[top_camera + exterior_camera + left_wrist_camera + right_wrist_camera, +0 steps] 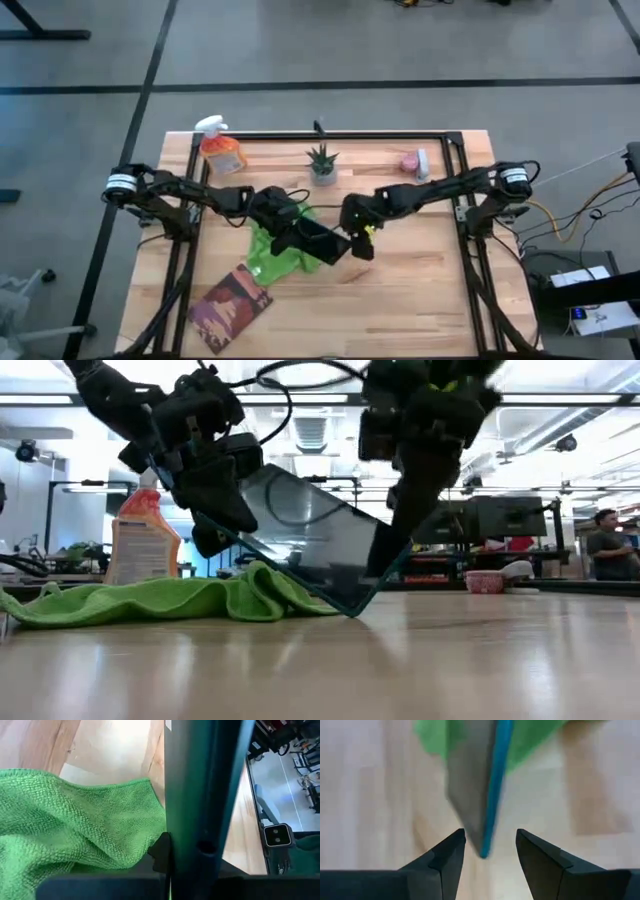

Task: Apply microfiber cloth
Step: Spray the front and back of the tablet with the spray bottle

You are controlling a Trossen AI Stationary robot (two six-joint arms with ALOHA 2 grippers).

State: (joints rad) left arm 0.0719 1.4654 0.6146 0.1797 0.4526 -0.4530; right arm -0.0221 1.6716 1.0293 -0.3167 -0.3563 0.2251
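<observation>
High view is showing you both arms meeting over the middle of the table (420,300): the left gripper (290,232) is holding one end of the dark tablet (322,243), and the right gripper (358,238) is hanging at its other end. The microfiber cloth (272,258) is lying partly under the tablet, with the orange spray bottle (220,150) and potted plant (322,163) well behind. Low view is giving you the tablet (320,535) tilted, its low corner touching the table beside the cloth (170,600). Left wrist view is filling with cloth (75,825) just beside the clamped tablet edge (205,795). Right wrist view is showing you fingers (452,857) spread apart, the tablet's corner (482,795) between them, not touching either.
</observation>
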